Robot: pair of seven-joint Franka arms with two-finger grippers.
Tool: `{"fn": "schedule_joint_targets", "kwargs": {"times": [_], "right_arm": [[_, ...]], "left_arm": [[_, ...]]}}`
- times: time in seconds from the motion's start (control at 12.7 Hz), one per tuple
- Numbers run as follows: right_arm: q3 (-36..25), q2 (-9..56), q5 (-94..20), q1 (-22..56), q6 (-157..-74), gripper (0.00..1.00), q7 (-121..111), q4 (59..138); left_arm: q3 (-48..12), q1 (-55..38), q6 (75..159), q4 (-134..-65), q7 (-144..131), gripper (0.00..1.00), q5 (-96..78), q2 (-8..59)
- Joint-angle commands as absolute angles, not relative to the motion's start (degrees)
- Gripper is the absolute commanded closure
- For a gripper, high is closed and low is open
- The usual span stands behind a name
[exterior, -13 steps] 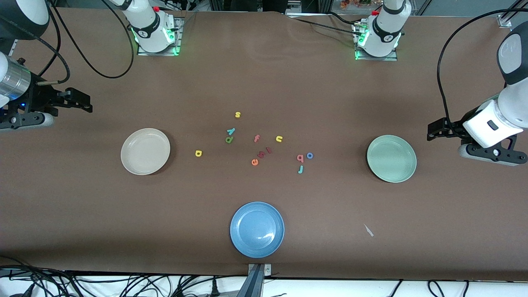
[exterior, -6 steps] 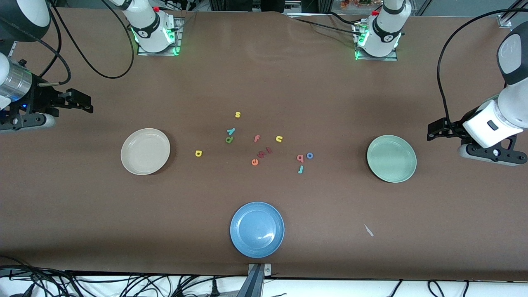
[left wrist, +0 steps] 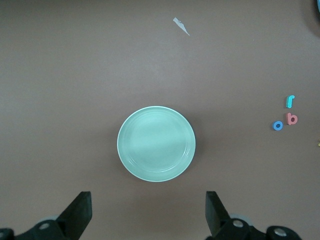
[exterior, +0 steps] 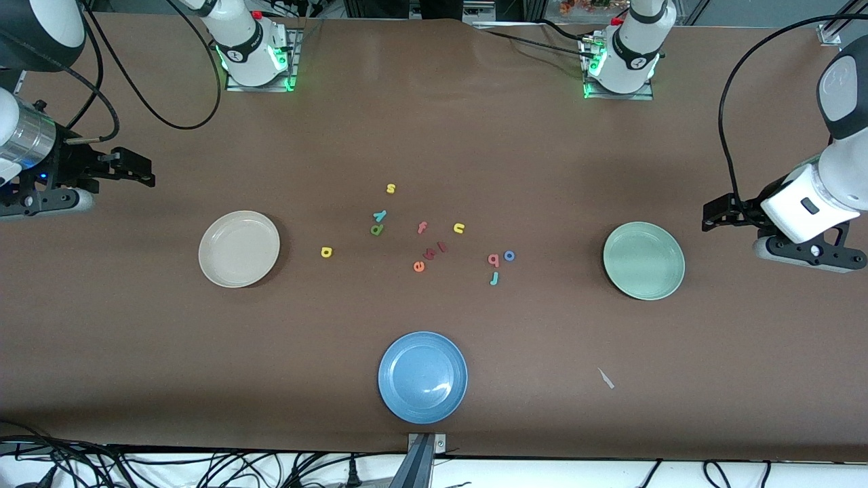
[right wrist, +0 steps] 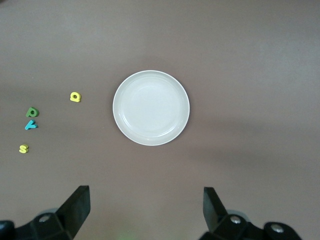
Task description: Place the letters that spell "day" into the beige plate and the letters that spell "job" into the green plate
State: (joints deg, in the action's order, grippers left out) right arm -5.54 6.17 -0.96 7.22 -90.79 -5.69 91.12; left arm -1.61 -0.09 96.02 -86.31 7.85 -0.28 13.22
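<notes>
Lying apart from left end effector (exterior: 711, 215): green plate (exterior: 643, 261)

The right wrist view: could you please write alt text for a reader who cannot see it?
An empty beige plate sits on a brown table. Beside it lie a yellow "a", green "d", teal "y" and yellow "s"; the right claw hangs open above.

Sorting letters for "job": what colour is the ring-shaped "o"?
Blue. The "o" lies beside the pinkish-red "b"; the left wrist view shows it best.
</notes>
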Motion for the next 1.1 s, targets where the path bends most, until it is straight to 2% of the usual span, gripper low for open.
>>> {"fn": "schedule_joint_targets", "kwargs": {"times": [0.0,0.63,1.03], "right_arm": [[-5.45,5.54,-2.02,7.03,-91.58,0.0,-6.06,92.02],[-8.52,4.92,-2.02,6.94,-92.29,0.0,-5.89,92.72],[-8.35,4.92,-2.02,7.03,-92.29,0.0,-4.31,92.9]], "left_arm": [[-1.58,0.09,94.92,-85.08,8.96,0.0,-0.97,13.62],[-1.58,0.09,94.92,-85.08,8.96,0.0,-0.97,13.62],[-1.58,0.09,94.92,-85.17,8.96,0.0,-0.97,13.62]]}}
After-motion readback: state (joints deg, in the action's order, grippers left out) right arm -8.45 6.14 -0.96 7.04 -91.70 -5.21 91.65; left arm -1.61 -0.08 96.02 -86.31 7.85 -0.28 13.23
